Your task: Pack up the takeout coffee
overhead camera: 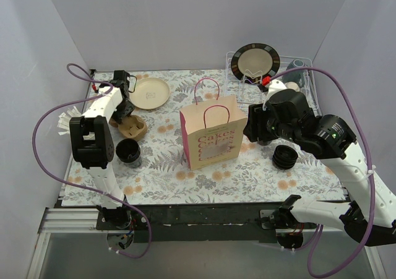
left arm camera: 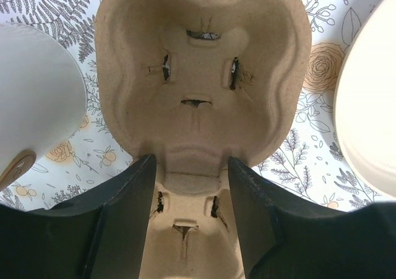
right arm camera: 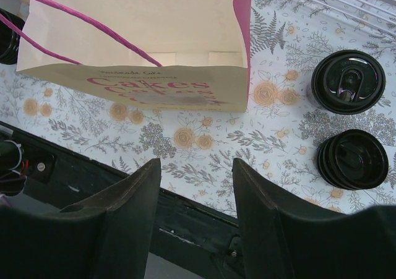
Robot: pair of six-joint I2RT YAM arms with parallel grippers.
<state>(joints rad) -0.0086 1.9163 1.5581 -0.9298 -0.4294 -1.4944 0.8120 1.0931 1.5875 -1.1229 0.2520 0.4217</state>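
Right end effector (right arm camera: 196, 167): fingers apart, nothing between them, hanging high over the tabletop (overhead camera: 167, 177). Beyond it to the right sits the stack of lids (right arm camera: 352, 158). Just behind the stack, not touching, the takeout coffee (right arm camera: 348, 81) stands upright with its lid on, to the right of the paper bag (overhead camera: 212, 133); in the top view the right arm hides it. Left of the bag: lidless cup (overhead camera: 128, 150), then cardboard carrier (overhead camera: 131, 127). Left end effector (left arm camera: 192, 161): fingers apart, astride the carrier's waist; contact not discernible. Beige plate (overhead camera: 148, 93) lies farther back, cut off in the wrist view.
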